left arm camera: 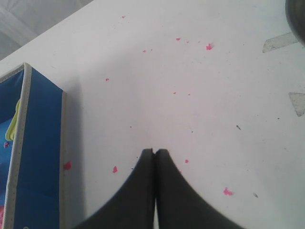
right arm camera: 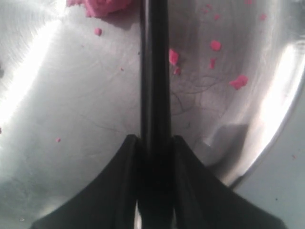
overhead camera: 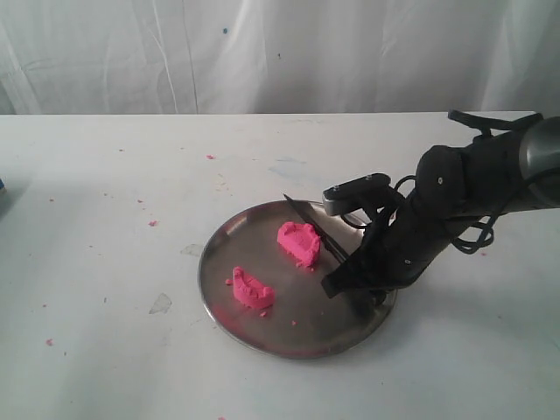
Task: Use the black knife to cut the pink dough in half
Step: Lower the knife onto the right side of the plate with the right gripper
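Two pink dough halves lie apart on the steel plate (overhead camera: 262, 325): one chunk (overhead camera: 298, 242) near the middle, the other (overhead camera: 252, 289) toward the plate's front left. The black knife (overhead camera: 313, 229) slants over the plate just right of the nearer-middle chunk, its tip toward the far rim. My right gripper (overhead camera: 343, 273) is shut on the knife's handle; in the right wrist view the knife (right arm camera: 155, 71) runs out from between the fingers (right arm camera: 123, 181) over the plate, with dough (right arm camera: 102, 5) at the frame's edge. My left gripper (left arm camera: 155, 152) is shut with nothing in it, above bare table.
Pink crumbs dot the plate (right arm camera: 238, 82) and the white table (overhead camera: 153, 223). A blue fabric box (left arm camera: 28, 157) stands beside the left gripper. Bits of clear tape (overhead camera: 160, 304) lie left of the plate. A white curtain hangs behind the table.
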Controlling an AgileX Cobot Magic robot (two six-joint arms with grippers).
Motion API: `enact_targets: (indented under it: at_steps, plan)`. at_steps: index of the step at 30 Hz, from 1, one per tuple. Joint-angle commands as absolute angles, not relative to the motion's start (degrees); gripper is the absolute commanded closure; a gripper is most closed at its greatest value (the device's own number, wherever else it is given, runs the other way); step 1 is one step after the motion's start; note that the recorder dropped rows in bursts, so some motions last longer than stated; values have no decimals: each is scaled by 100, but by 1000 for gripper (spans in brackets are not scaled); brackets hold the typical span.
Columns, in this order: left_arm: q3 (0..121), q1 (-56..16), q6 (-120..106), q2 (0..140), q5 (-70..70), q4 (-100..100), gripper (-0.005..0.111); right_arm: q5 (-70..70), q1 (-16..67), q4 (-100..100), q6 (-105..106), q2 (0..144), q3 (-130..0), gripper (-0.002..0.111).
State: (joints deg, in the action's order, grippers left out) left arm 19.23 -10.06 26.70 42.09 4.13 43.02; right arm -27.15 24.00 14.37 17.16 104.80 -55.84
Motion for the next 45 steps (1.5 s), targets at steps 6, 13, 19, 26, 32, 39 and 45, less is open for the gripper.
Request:
enact_targets:
  at_steps: [6,13,19,26,32,39,45]
  plan:
    - [1877,-980,2723,4161,417,4286,107,-2619,2404,1330,1796,10578,-5597,97]
    - [1877,-980,2723,4161,417,4286,107,-2619,2404,1320,1917,10578,-5597,94]
    - [1877,-980,2723,4161,417,4286,107,-2559,2404,1320,1917,10578,-5597,77]
    - [1877,-980,2723,4161,417,4286,107,-2525,2404,1320,1917,10578,-5597,76]
    - [1877,-980,2723,4161,417,4286,107,-2542,2404,1320,1917,10525,-5639,76]
    - [1877,-980,2723,4161,417,4286,107,-2970,2404,1303,1906,9968,-5853,77]
    - [1877,-980,2723,4161,438,4286,107,-2700,2092,1026,1584,9702,-5853,78]
